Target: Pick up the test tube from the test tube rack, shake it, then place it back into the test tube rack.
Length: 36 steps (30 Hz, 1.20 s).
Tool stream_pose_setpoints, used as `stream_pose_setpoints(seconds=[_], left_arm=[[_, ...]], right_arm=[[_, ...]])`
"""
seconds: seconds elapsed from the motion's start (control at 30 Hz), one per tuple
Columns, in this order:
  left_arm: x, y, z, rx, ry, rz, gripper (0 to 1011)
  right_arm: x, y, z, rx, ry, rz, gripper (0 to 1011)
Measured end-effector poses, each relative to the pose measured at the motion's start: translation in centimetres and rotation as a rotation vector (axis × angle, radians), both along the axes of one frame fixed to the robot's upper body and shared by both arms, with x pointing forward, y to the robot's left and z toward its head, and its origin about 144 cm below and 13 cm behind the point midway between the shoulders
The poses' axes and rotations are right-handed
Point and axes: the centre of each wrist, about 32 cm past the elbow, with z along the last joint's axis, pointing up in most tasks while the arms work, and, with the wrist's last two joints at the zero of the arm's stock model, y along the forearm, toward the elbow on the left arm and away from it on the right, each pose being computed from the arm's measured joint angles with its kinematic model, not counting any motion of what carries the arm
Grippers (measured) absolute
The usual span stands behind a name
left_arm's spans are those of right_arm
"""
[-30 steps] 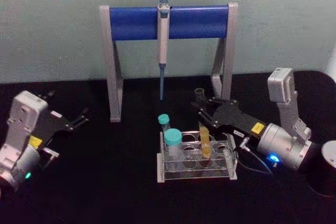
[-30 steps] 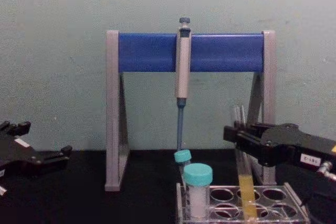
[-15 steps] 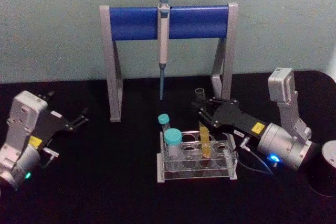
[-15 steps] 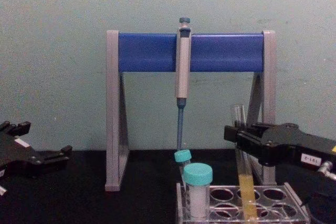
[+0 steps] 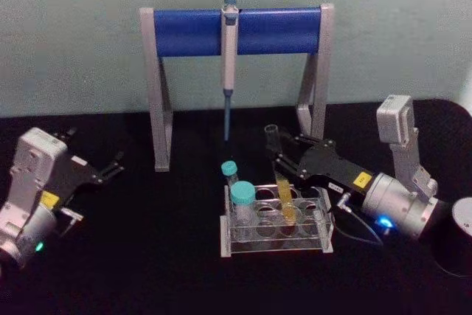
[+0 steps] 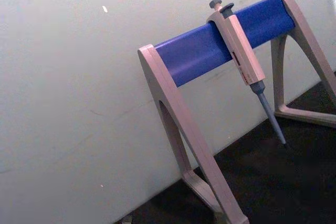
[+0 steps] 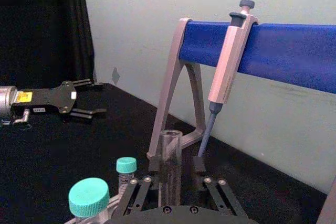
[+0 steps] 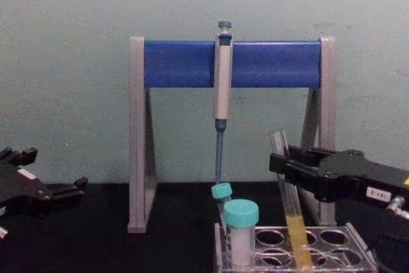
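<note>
The test tube (image 5: 280, 175) is a thin clear tube with yellow-orange liquid (image 8: 295, 241) in its lower part. Its lower end sits in a back hole of the clear test tube rack (image 5: 276, 246), and its open top leans to the left. My right gripper (image 5: 278, 158) is opening around the tube's upper part, reaching in from the right. In the right wrist view the tube (image 7: 169, 166) stands between the two fingers (image 7: 199, 165). My left gripper (image 5: 116, 164) rests open at the far left, well away from the rack.
A grey-and-blue pipette stand (image 5: 192, 31) with a hanging pipette (image 5: 229, 49) stands behind the rack. A teal-capped white tube (image 5: 243, 195) and a small teal-capped vial (image 5: 229, 170) occupy the rack's left side. A dark cylinder (image 5: 461, 234) sits at the right edge.
The right gripper has begun to open, and the test tube's top has tipped to the left while its lower end stays in the rack. The left arm has not moved.
</note>
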Motion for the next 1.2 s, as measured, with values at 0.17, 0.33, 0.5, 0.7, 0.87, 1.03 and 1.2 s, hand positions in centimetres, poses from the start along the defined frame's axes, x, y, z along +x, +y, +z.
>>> stream_pose_setpoints(seconds=[0.17, 0.33, 0.5, 0.7, 0.87, 1.03, 1.2], left_arm=[[0.0, 0.0, 0.0, 0.0, 0.0, 0.0, 1001], [0.0, 0.0, 0.0, 0.0, 0.0, 0.0, 1002], [0.0, 0.0, 0.0, 0.0, 0.0, 0.0, 1001], [0.0, 0.0, 0.0, 0.0, 0.0, 0.0, 1001], [0.0, 0.0, 0.0, 0.0, 0.0, 0.0, 1001], [0.0, 0.0, 0.0, 0.0, 0.0, 0.0, 1001], [0.0, 0.0, 0.0, 0.0, 0.0, 0.0, 1001]], right_arm=[[0.0, 0.0, 0.0, 0.0, 0.0, 0.0, 521], [0.0, 0.0, 0.0, 0.001, 0.0, 0.0, 679], [0.0, 0.0, 0.0, 0.001, 0.0, 0.0, 817], [0.0, 0.0, 0.0, 0.001, 0.0, 0.0, 996], [0.0, 0.0, 0.0, 0.001, 0.0, 0.0, 1000], [-0.01, 0.01, 0.0, 0.001, 0.0, 0.0, 1000], [-0.32, -0.09, 0.38, 0.03, -0.033, -0.003, 1000]])
